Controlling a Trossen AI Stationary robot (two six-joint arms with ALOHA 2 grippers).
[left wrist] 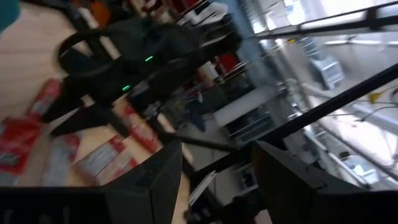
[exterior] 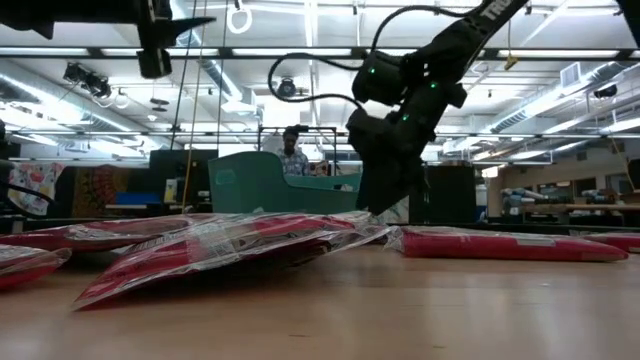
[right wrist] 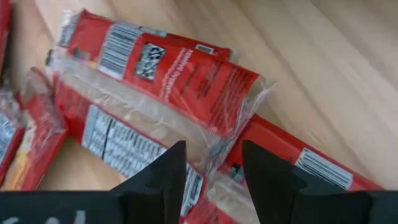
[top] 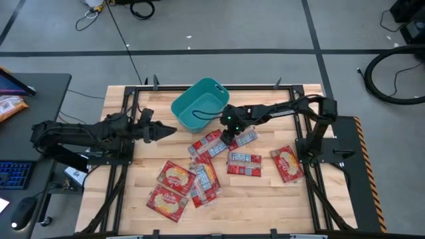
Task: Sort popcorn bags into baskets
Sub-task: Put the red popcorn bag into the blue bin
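Observation:
Several red popcorn bags (top: 244,162) lie flat and partly overlapping on the wooden table, in front of the teal basket (top: 199,105) that stands near the far edge. My right gripper (top: 229,137) is open and low over the bags closest to the basket. In the right wrist view its gripper (right wrist: 214,169) stands with one finger on either side of the clear sealed end (right wrist: 239,121) of a red bag (right wrist: 180,68); I see no touch. My left gripper (top: 161,131) is open, holds nothing, and hangs raised at the table's left side, pointing right.
Black frame rails (top: 126,126) run along the table's sides. A cable (top: 206,114) loops from the right arm over the basket's rim. A side desk to the left carries an orange-and-white packet (top: 10,106). A person (exterior: 292,152) stands far behind the table.

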